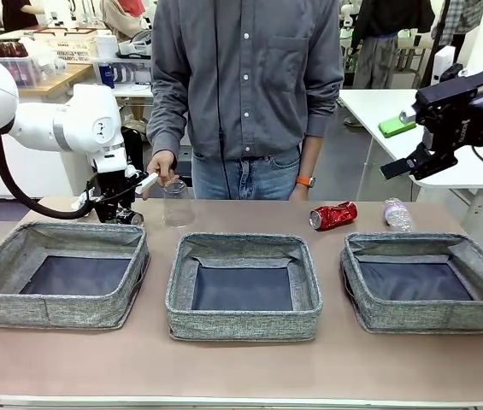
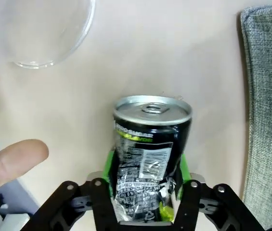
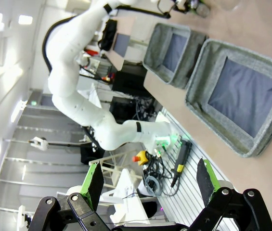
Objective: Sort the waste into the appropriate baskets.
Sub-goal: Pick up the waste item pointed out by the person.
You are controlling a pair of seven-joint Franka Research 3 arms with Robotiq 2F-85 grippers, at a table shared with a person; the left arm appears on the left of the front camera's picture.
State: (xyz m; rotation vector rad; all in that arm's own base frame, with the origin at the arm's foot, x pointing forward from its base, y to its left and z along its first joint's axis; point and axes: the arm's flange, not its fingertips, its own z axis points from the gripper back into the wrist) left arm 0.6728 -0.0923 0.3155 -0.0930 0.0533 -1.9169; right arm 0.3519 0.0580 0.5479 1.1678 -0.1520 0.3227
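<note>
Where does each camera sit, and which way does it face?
Front view: on the robot's side, facing across the table at the person; left arm and right gripper show.
Left wrist view: looks down the left gripper at the dark can it grips; a person's fingertip alongside.
Right wrist view: high, rolled sideways, looking between its open fingers at the baskets.
Shared: front and left wrist views both show the clear cup.

Three baskets (image 1: 53, 309) (image 1: 243, 323) (image 1: 433, 318); one red can (image 1: 333, 215); one dark can (image 2: 151, 144); one cup (image 1: 177, 203); one bottle (image 1: 397, 213)

Bright, even light leaves soft shadows under the baskets (image 1: 243, 320). In the left wrist view the can (image 2: 150, 159) is sharp, while the cup (image 2: 39, 29) and a finger (image 2: 10, 161) are blurred. The right wrist view warps at its edges.
</note>
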